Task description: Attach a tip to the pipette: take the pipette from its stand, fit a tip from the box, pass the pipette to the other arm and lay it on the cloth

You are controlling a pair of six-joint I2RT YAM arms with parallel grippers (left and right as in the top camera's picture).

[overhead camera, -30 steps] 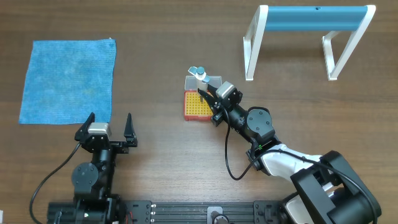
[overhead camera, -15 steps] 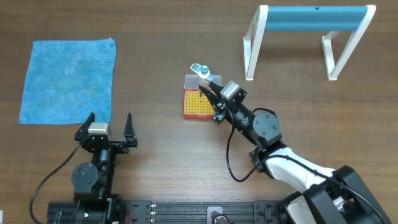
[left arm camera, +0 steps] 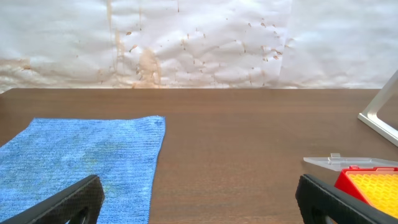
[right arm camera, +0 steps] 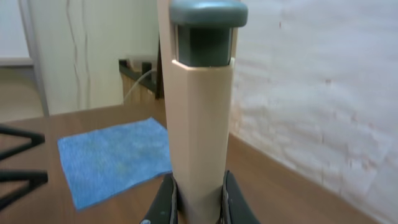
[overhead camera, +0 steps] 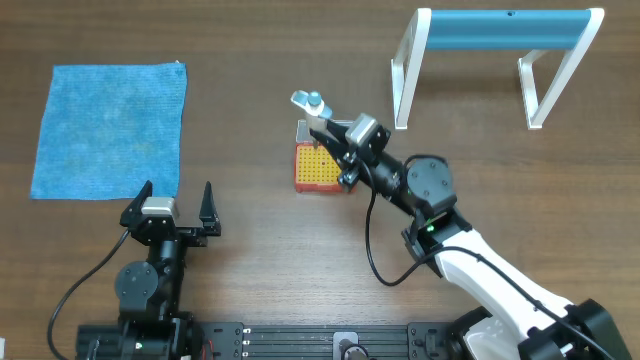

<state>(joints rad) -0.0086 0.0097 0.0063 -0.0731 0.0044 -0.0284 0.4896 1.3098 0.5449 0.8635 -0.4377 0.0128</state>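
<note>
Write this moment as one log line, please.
right gripper: shut on pipette | pipette: at tip box | left gripper: open, beside cloth

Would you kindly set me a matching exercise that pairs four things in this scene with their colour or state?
Things:
1. pipette
2. cloth
3. tip box
4. left end effector

Colour or state:
a. open and empty
b. orange
c. gripped by the right end effector
d. blue

Pairs: 1-c, 2-d, 3-b, 4-a

The pipette (overhead camera: 316,115)'s lower end sticks out below the right tool (overhead camera: 330,140), whose arm covers part of the tip box (overhead camera: 314,170).
</note>
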